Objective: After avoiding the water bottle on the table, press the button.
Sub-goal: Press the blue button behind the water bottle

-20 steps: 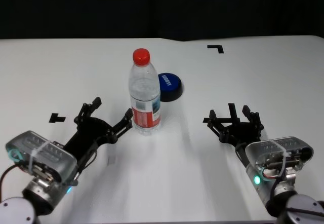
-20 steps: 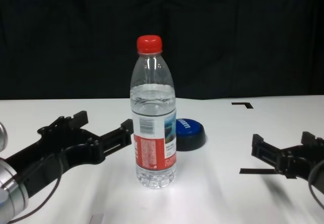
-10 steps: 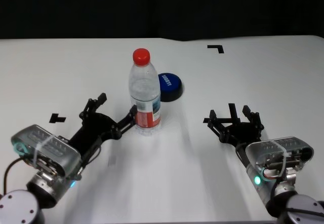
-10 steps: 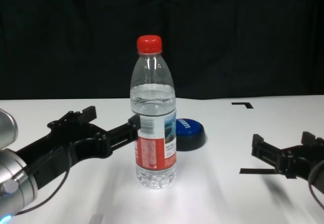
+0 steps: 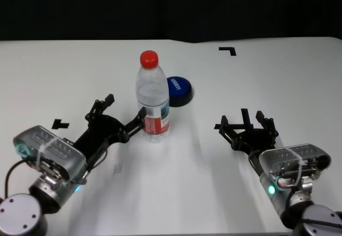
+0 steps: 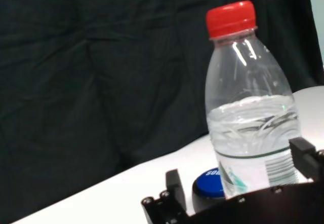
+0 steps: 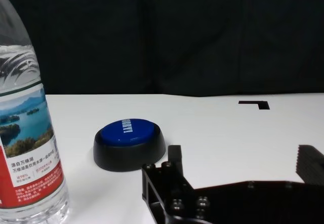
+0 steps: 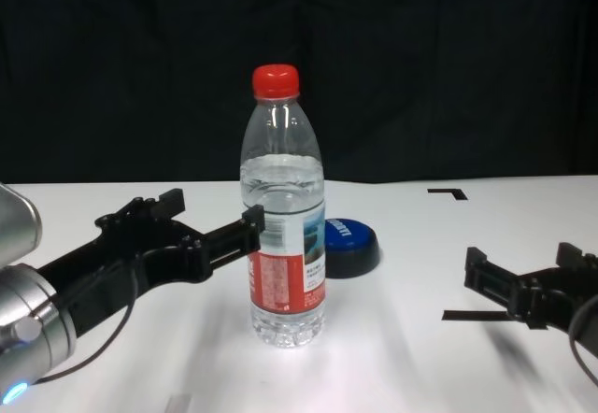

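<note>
The white table (image 5: pixel 192 161) carries the upright water bottle (image 5: pixel 153 97) near its middle, the blue button (image 5: pixel 179 91) just behind it toward the far edge, and black tape marks, one an L-shaped corner mark (image 5: pixel 228 50) near the far right corner.

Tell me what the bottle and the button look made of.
Water bottle: clear, thin, glossy plastic, since the water line shows through it; red ribbed cap, printed film label. Button: probably hard plastic, a smooth blue dome with a soft sheen on a matte black base.
</note>
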`<control>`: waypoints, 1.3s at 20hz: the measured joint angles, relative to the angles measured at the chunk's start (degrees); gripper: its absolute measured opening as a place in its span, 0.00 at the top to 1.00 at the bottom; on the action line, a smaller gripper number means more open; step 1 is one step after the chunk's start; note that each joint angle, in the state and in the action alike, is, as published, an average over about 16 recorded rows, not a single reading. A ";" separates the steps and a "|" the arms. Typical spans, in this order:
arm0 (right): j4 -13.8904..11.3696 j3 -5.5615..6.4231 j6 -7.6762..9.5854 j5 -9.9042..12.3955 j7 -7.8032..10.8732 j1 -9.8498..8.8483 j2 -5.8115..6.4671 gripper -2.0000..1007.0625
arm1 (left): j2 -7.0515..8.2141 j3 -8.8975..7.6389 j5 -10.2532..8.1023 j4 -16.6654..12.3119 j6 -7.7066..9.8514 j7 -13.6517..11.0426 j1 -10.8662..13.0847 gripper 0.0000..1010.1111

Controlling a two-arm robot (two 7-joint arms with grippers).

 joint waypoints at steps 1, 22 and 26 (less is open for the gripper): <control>0.00 0.00 0.00 0.00 0.00 0.00 0.00 0.00 | 0.02 0.06 -0.05 0.12 0.00 -0.04 -0.14 0.01; 0.00 0.00 0.00 0.00 0.00 0.00 0.00 0.00 | 0.72 0.46 -1.27 1.35 -0.40 -0.50 -1.31 0.01; 0.00 0.00 0.00 0.00 0.00 0.00 0.00 0.00 | 0.94 -0.33 -1.14 -0.10 -0.44 0.31 0.17 0.01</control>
